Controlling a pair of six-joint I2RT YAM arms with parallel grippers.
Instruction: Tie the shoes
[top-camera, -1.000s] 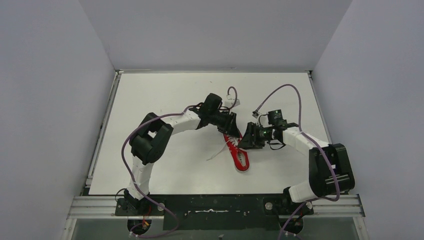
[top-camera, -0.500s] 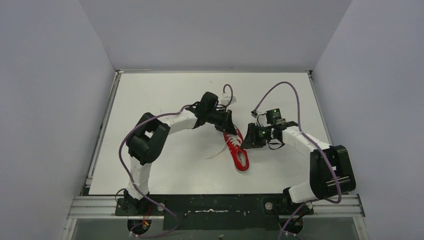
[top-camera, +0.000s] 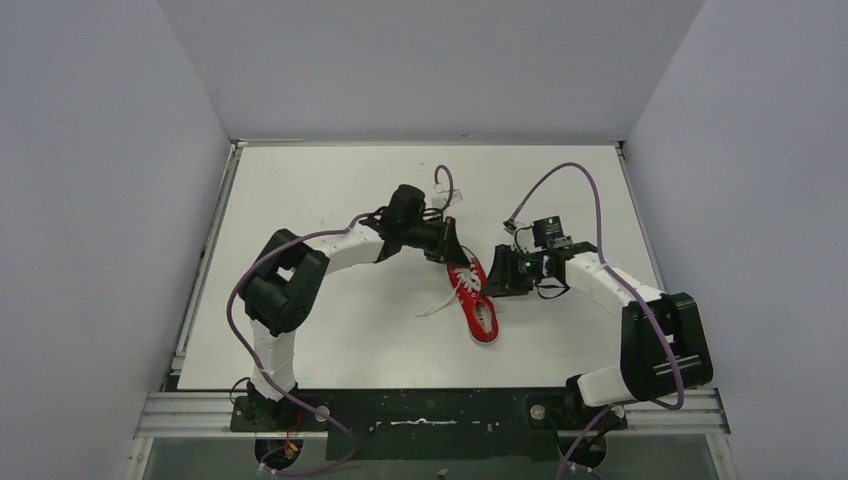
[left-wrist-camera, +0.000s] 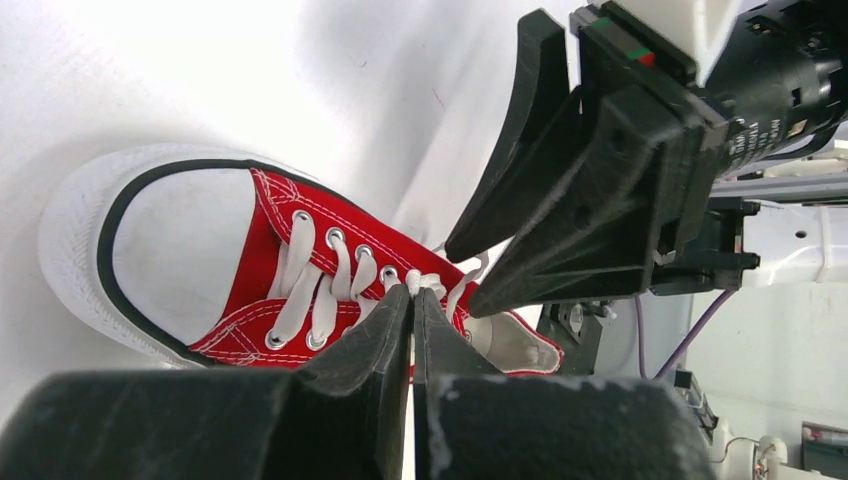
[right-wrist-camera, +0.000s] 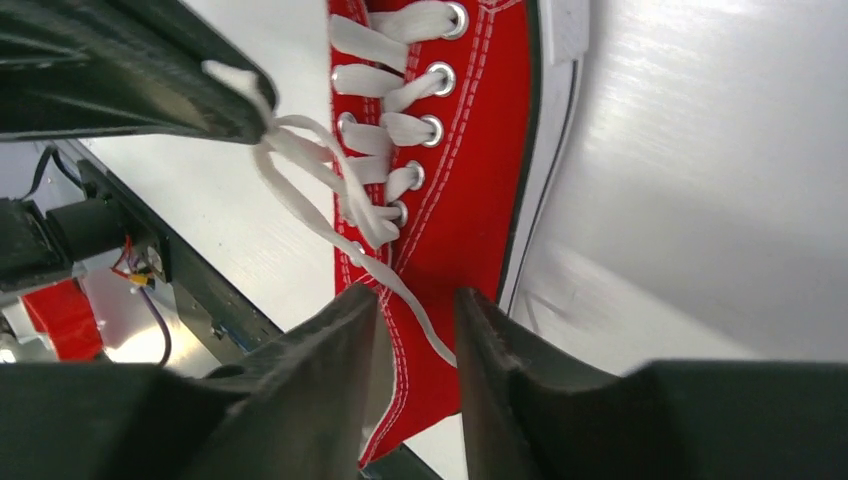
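The red sneaker (top-camera: 480, 308) lies mid-table, toe toward the far side. My left gripper (top-camera: 456, 256) is over its toe end. In the left wrist view the left gripper (left-wrist-camera: 411, 292) is shut on a white lace (left-wrist-camera: 428, 283) above the sneaker (left-wrist-camera: 235, 320). My right gripper (top-camera: 494, 283) is at the shoe's right side. In the right wrist view the right gripper (right-wrist-camera: 415, 305) is open, and the sneaker's (right-wrist-camera: 480, 180) side wall and a lace strand (right-wrist-camera: 300, 150) pass between its jaws. That strand runs slack up to the left gripper's fingers (right-wrist-camera: 150, 90).
A loose lace end (top-camera: 434, 305) trails on the white table (top-camera: 330, 180) left of the shoe. Purple cables loop over both arms. The table's side rails (top-camera: 205, 250) and grey walls close in the sides. The right gripper's fingers (left-wrist-camera: 520, 190) stand close to the left gripper's.
My left arm has lifted a little, pulling the lace. The shoe's toe has stayed where it was. The right gripper has barely moved.
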